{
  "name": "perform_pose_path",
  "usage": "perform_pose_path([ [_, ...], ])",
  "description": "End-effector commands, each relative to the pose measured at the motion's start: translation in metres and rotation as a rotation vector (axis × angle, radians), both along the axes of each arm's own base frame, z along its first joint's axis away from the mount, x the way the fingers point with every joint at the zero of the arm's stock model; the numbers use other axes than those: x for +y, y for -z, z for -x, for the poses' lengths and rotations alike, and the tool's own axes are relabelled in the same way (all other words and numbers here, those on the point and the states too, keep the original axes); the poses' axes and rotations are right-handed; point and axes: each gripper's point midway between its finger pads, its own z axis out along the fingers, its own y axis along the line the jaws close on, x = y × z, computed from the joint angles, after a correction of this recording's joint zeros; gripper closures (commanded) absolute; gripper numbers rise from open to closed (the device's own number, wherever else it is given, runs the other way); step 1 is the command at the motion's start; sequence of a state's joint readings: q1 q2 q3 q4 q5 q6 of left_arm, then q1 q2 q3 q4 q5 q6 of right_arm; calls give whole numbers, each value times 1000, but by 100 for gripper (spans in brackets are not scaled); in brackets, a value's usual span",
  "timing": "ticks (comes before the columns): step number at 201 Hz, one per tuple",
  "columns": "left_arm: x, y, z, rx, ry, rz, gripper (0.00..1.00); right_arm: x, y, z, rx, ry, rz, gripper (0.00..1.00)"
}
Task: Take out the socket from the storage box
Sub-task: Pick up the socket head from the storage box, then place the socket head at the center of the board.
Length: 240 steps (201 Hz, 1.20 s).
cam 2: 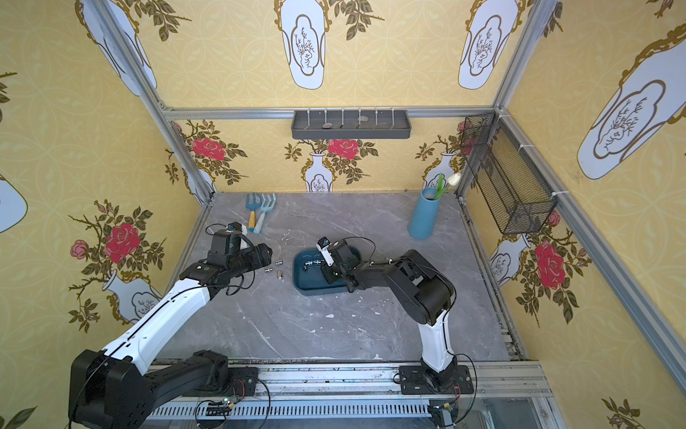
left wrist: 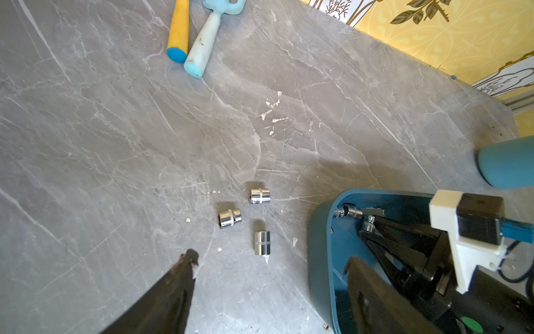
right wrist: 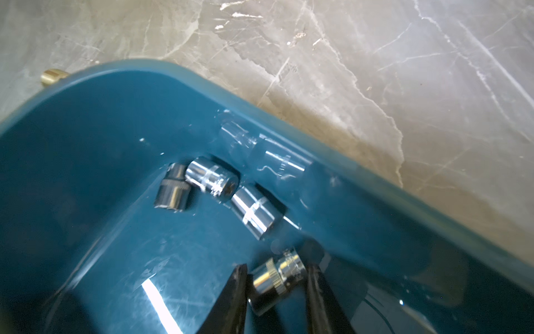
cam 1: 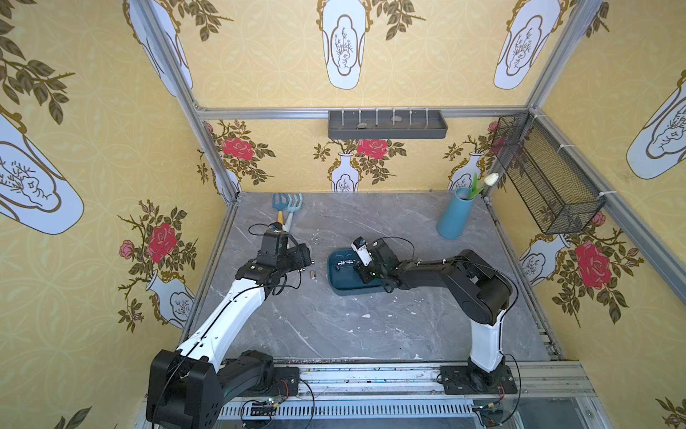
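Chrome socket (right wrist: 276, 282): inside the storage box (right wrist: 115, 115), beside three spare sockets (right wrist: 212, 179)
Right gripper (right wrist: 277, 264): clenched across its sides, set to lift
Left gripper (left wrist: 270, 258): released, empty, parked over three loose sockets (left wrist: 229, 218) on the tabletop (left wrist: 115, 144)

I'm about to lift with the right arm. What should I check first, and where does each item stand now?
1. Socket held by right gripper: ok, it sits between the fingers, and both seem to touch it.
2. Socket off the box floor: cannot tell.
3. Three other sockets in the box apart from the fingers: ok.
4. Left gripper open and outside the box: ok.
5. Drop zone by the three table sockets: not ok, the left gripper hangs close beside them.
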<state>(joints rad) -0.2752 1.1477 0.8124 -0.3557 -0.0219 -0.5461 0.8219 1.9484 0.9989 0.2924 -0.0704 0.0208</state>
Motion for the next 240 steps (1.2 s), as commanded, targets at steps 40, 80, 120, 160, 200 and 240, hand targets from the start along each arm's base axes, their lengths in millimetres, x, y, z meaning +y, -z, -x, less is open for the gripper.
perform_pose_path([
  [40, -2, -1, -2, -11, 10, 2, 13, -11, -34, 18, -6, -17, -49, 80],
  [80, -3, -1, -3, -11, 14, 11, 13, -31, -61, 25, -34, 29, -54, 80],
  [120, -5, 1, -5, -8, 16, 19, 13, -60, -89, 25, -70, 87, -64, 80],
  [160, -7, 0, -6, -10, 17, 31, 13, -113, -108, 12, -87, 218, -93, 80],
  [200, -9, 2, -7, -7, 20, 35, 13, -172, -101, 0, -47, 402, -99, 80],
  [240, -10, 4, -10, -4, 20, 42, 13, -197, -74, -4, 54, 516, -84, 80],
])
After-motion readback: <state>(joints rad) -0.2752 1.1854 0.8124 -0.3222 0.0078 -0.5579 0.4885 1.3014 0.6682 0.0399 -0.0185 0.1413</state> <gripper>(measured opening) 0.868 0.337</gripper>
